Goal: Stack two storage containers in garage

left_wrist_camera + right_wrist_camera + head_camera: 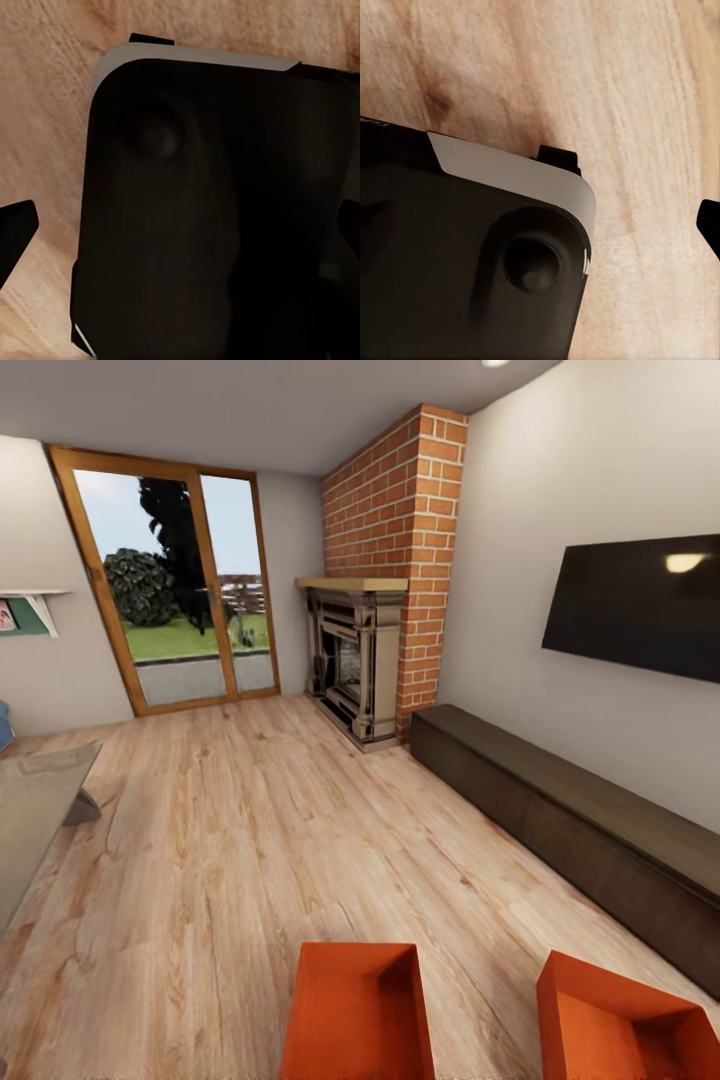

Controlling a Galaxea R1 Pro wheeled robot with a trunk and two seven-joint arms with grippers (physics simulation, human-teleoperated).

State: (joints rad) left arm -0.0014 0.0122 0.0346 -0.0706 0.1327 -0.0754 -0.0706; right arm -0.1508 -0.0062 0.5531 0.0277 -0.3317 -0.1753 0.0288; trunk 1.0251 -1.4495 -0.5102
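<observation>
Two orange-red storage containers stand near the camera on the light wood plank floor (250, 840) of the living room: one container (358, 1012) in the middle, the other container (625, 1020) to its right, apart. Both are open on top and look empty. Farther away are a brick fireplace (365, 660), glass doors (175, 590), a wall TV (640, 605) and a long dark cabinet (580, 830) on the right. The grippers are wide open.
</observation>
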